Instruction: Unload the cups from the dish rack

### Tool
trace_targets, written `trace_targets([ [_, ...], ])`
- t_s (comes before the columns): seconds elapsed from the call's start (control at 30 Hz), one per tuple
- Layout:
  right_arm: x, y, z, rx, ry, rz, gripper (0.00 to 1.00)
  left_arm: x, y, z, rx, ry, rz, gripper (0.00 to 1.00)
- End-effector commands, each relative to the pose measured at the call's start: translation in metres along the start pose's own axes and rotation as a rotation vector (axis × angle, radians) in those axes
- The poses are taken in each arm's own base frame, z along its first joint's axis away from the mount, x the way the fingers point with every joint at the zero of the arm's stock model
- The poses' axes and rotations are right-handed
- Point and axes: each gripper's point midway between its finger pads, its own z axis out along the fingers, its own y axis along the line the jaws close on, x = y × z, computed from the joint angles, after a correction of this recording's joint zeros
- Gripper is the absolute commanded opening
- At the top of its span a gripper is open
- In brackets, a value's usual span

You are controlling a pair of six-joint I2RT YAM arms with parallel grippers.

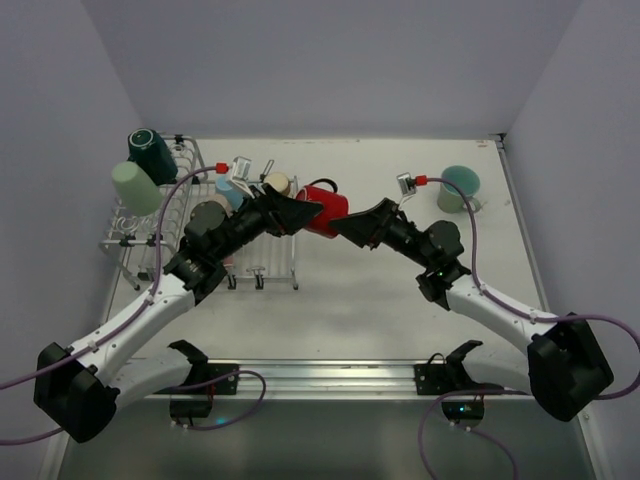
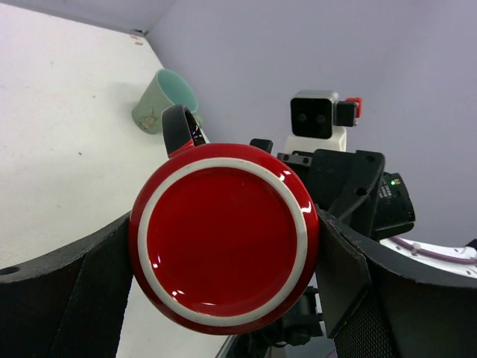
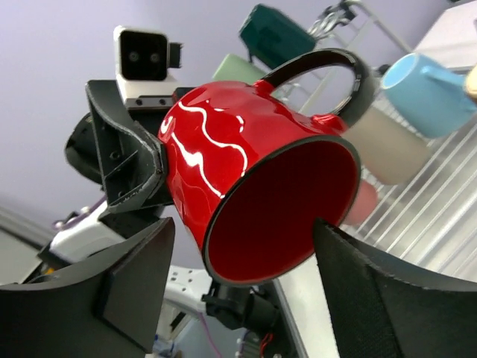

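Red cup (image 1: 325, 205): held in the air over the middle of the surface (image 1: 350, 310), just right of the dish rack (image 1: 130, 245), between the two hands.

- Nearest: both arms reach in from the near edge and converge on the cup, left hand (image 1: 310, 212) from the left, right hand (image 1: 345, 222) from the right. Each is equally close and faces the other across it.
- Cup lies on its side, long axis running left to right. Base faces the left hand, open mouth faces the right hand, handle on the upper, far side.
- Left hand: clenched on the base end. In its wrist view a finger presses each side of the white-ringed bottom.
- Right hand: fingers flank the mouth end, one by the rim, one by the wall. They do not yet grip the cup.
- Judgement: a hand-over, left to right. It turns on the right hand clamping the mouth end before the left lets go. Otherwise the cup drops.
- Farther: the rack carries a light blue cup (image 1: 232, 190) and a beige cup (image 1: 277, 183) just behind the left hand, with a pale green cup (image 1: 135, 187) and a teal cup (image 1: 150, 155) at its far left.
- Farthest right: a green mug (image 1: 458, 187) stands on the surface, well apart from the rack.
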Motion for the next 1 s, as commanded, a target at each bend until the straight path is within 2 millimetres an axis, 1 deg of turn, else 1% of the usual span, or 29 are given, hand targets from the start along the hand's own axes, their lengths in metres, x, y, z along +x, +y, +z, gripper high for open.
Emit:
trace_targets([
  [0.0, -0.004, 0.038, 0.004, -0.166, -0.006, -0.032, 0.72, -0.013, -0.045, -0.003, 0.179, -0.056, -0.018, 0.24],
  [0.03, -0.004, 0.038, 0.006, -0.172, -0.001, -0.024, 0.66, -0.011, -0.045, -0.001, 0.179, -0.051, -0.022, 0.24],
  [0.1, -0.004, 0.045, 0.007, -0.199, -0.002, -0.031, 0.62, -0.01, -0.05, -0.001, 0.192, -0.052, -0.023, 0.25],
  [0.13, -0.003, 0.046, 0.008, -0.207, -0.002, -0.028, 0.53, -0.011, -0.052, -0.002, 0.197, -0.056, -0.021, 0.25],
  [0.2, -0.005, 0.052, 0.008, -0.231, -0.009, -0.039, 0.46, -0.011, -0.055, -0.003, 0.201, -0.059, -0.021, 0.27],
  [0.23, -0.006, 0.053, 0.008, -0.233, -0.008, -0.041, 0.38, -0.011, -0.055, -0.003, 0.201, -0.059, -0.022, 0.27],
  [0.3, -0.007, 0.056, 0.008, -0.246, -0.01, -0.051, 0.28, -0.009, -0.057, -0.003, 0.208, -0.05, -0.025, 0.32],
  [0.33, -0.007, 0.057, 0.008, -0.25, -0.011, -0.048, 0.17, -0.008, -0.058, -0.002, 0.212, -0.046, -0.025, 0.39],
  [0.4, -0.006, 0.059, 0.007, -0.261, -0.008, -0.053, 0.05, -0.006, -0.06, -0.003, 0.218, -0.04, -0.02, 0.54],
  [0.43, -0.006, 0.058, 0.007, -0.255, -0.011, -0.055, 0.0, -0.007, -0.06, -0.004, 0.213, -0.04, -0.015, 0.63],
  [0.47, -0.006, 0.056, 0.005, -0.233, -0.009, -0.05, 0.0, -0.007, -0.061, -0.005, 0.208, -0.04, -0.008, 0.78],
  [0.5, -0.006, 0.053, 0.006, -0.213, -0.012, -0.053, 0.0, -0.01, -0.059, -0.005, 0.195, -0.05, 0.018, 0.84],
  [0.53, -0.006, 0.049, 0.006, -0.192, -0.01, -0.082, 0.0, -0.012, -0.059, -0.006, 0.177, -0.047, 0.028, 0.92],
  [0.57, -0.003, 0.038, 0.007, -0.136, 0.012, -0.071, 0.0, -0.014, -0.059, -0.007, 0.166, -0.049, 0.043, 0.95],
  [0.6, -0.005, 0.042, 0.004, -0.126, 0.007, -0.089, 0.0, -0.021, -0.065, -0.009, 0.167, -0.068, 0.077, 0.97],
  [0.63, -0.006, 0.038, 0.004, -0.099, 0.0, -0.124, 0.0, -0.02, -0.062, -0.009, 0.146, -0.055, 0.083, 1.0],
  [0.67, -0.004, 0.029, 0.003, -0.05, 0.018, -0.12, 0.0, -0.022, -0.063, -0.01, 0.138, -0.055, 0.097, 1.0],
  [0.7, -0.007, 0.033, 0.0, -0.042, 0.008, -0.142, 0.0, -0.029, -0.066, -0.01, 0.135, -0.071, 0.13, 1.0],
  [0.77, -0.01, 0.027, -0.002, 0.013, 0.007, -0.173, 0.0, -0.029, -0.063, -0.012, 0.106, -0.066, 0.148, 1.0],
  [0.8, -0.011, 0.028, -0.003, 0.021, 0.007, -0.189, 0.0, -0.033, -0.064, -0.014, 0.102, -0.077, 0.171, 1.0],
  [0.83, -0.013, 0.031, -0.005, 0.023, 0.001, -0.216, 0.0, -0.032, -0.062, -0.015, 0.09, -0.072, 0.181, 1.0],
  [0.87, -0.016, 0.027, -0.006, 0.054, 0.003, -0.217, 0.0, -0.033, -0.059, -0.015, 0.076, -0.072, 0.193, 1.0],
  [0.9, -0.019, 0.025, -0.007, 0.069, 0.004, -0.246, 0.0, -0.04, -0.058, -0.017, 0.049, -0.098, 0.231, 1.0],
  [0.93, -0.02, 0.024, -0.009, 0.087, 0.009, -0.262, 0.0, -0.037, -0.048, -0.02, 0.004, -0.081, 0.241, 1.0],
  [0.97, -0.024, 0.015, -0.011, 0.152, 0.015, -0.264, 0.0, -0.042, -0.04, -0.023, -0.045, -0.099, 0.285, 1.0],
])
